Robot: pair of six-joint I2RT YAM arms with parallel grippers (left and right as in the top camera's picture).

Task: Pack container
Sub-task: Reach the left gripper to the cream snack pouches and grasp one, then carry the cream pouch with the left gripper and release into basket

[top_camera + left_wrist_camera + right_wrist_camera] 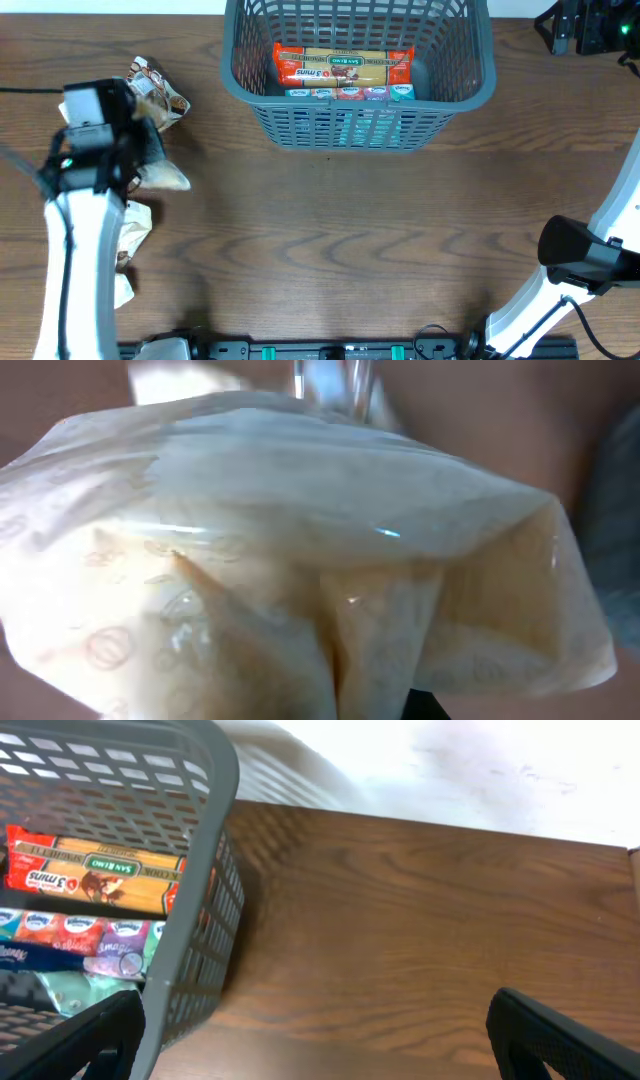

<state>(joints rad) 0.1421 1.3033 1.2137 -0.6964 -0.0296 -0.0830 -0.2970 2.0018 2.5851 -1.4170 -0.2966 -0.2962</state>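
Container (352, 128) first: we see it, dark grey with lattice sides, standing at the far middle of the desk (350, 240). It is already partly packed, with a red-and-green noodle packet (343, 66) lying flat on its floor and a row of small tissue packs (350, 93) just in front of that. In the right wrist view its lattice wall fills the left of the picture. The right pincer (320, 1045) is spread wide there, its two dark fingers (570, 1040) at opposite bottom corners with nothing between them, apart from the rim. Out to the left, the left arm (75, 230) is over a small heap of snacks: a brown packet (158, 92) lies beyond it, a pale packet (165, 178) pokes out beside the wrist, and a crumpled packet (130, 232) lies under the forearm. From above, the left pincer is hidden by its own wrist housing. Its camera is filled by translucent film pressed right up to the lens, probably that same pale packet, so we cannot tell whether the fingers are closed on it. It looks like a grasp, but that is only our guess. Our main worry is the hold: a soft, air-filled, slippery bag taken near one edge could slide out on the way across the desk. A bulging bag carried low could also catch the thick rim and shove the whole thing, and the forearm could drag the neighbouring packets along as it lifts.
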